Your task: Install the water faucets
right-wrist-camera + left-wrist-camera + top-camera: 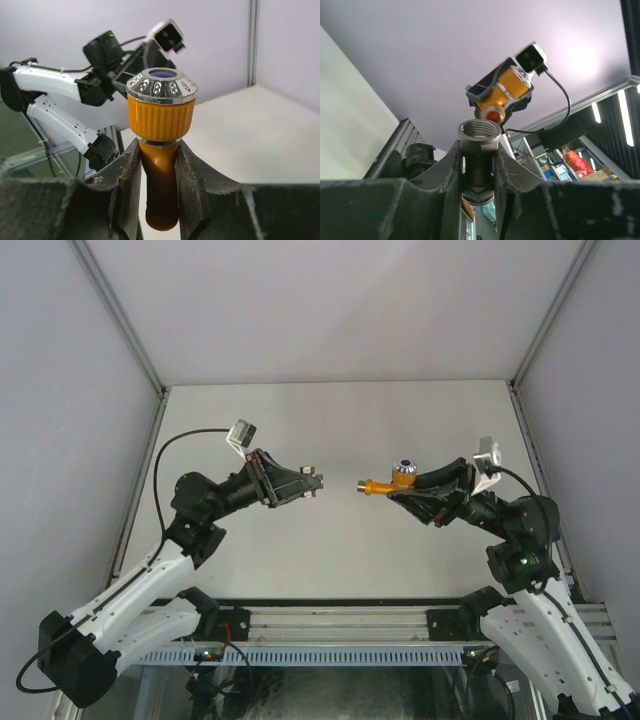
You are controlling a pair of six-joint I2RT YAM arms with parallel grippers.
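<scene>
Overhead, above the table (340, 420), the left gripper (313, 483) and right gripper (398, 490) face each other; the right clamps one orange tap (378, 486), spout pointing left. Left wrist: one grey threaded fitting (479, 145) pinched upright by the left gripper, open end toward the tap. Right wrist: the ribbed, chrome-collared, blue-capped tap stands upright in the grip.

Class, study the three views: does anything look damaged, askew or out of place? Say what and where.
Nothing stands out. The left gripper is shut on the grey threaded fitting, the right gripper on the orange tap; both parts look intact, held apart above the table.
</scene>
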